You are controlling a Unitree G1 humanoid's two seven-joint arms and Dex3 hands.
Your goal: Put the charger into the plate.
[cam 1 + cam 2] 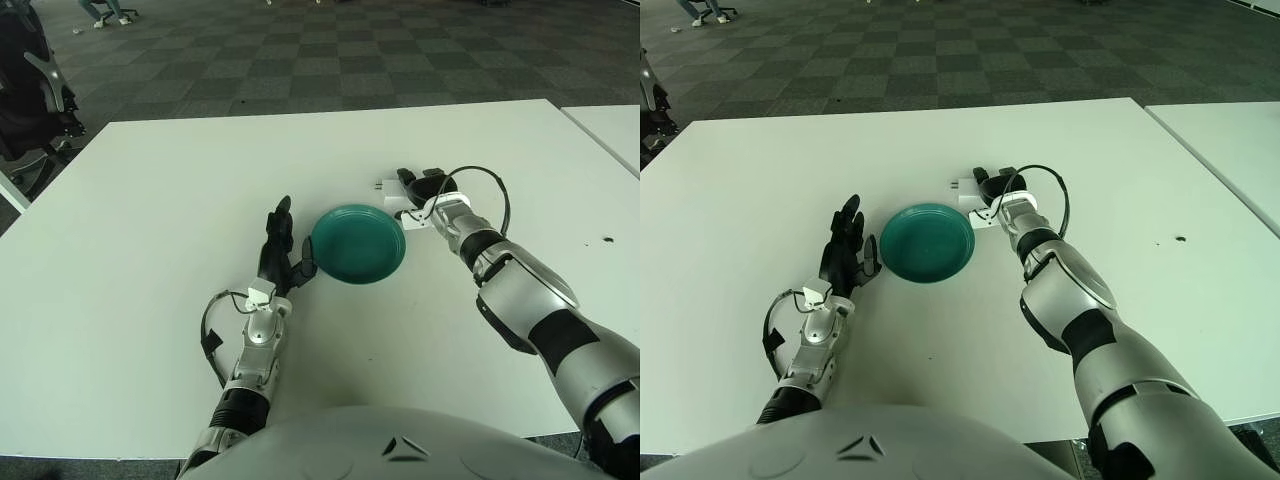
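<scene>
Our right hand (425, 190) was at work just beyond the far right edge of the teal plate (358, 243), its dark fingers (983, 181) down by the white charger (396, 194) — whether they had truly clamped it or not we could not tell. The charger sat on the white table (150, 220), just outside the plate's far right rim, apart from the dish itself; a small pronged end stuck out on the side away from the hand, and a white part of our own wrist showed nearer the plate's rim. A black cable (1052, 190) looped up from the wrist on the side away from the plate. The forearm ran back from there toward our body, to the right of the plate. The plate lay flat and held nothing. On its other side, just beside its left rim, our left hand (281, 245) showed with fingers stretched out straight and slightly apart, holding nothing — the thumb pointed toward the plate's edge, very near it. Beyond the table, far from the plate, we saw a dark checkered carpet (330, 60).
</scene>
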